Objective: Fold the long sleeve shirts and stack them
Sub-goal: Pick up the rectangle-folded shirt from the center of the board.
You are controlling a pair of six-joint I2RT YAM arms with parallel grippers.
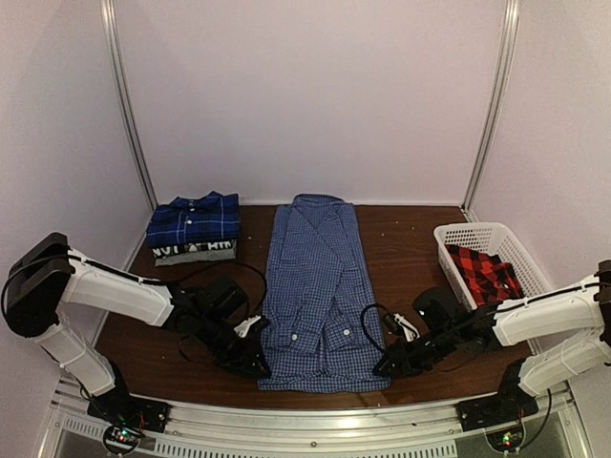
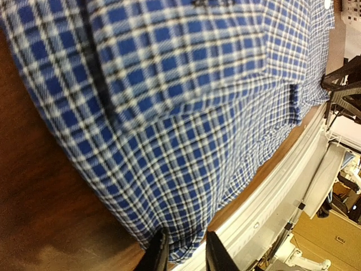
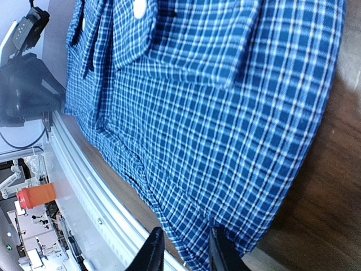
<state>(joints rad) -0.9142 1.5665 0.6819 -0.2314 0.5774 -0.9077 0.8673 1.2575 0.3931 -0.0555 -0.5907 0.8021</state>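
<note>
The blue-and-white fine check shirt (image 1: 318, 286) lies flat on the table's middle, folded into a long strip with its collar at the far end. My left gripper (image 1: 256, 361) is at its near left corner, and in the left wrist view the gripper (image 2: 183, 251) is part open at the hem of the shirt (image 2: 186, 113). My right gripper (image 1: 387, 367) is at the near right corner, and in the right wrist view the gripper (image 3: 183, 251) is part open at the hem of the shirt (image 3: 225, 113). The darker blue plaid shirt (image 1: 194, 219) lies folded at the back left. The red-and-black plaid shirt (image 1: 482, 272) lies in the basket.
The white slatted basket (image 1: 456, 235) stands at the right. The darker plaid shirt rests on another folded garment (image 1: 196, 251). A metal rail (image 1: 315, 420) runs along the near table edge, just in front of the shirt's hem. White walls enclose three sides.
</note>
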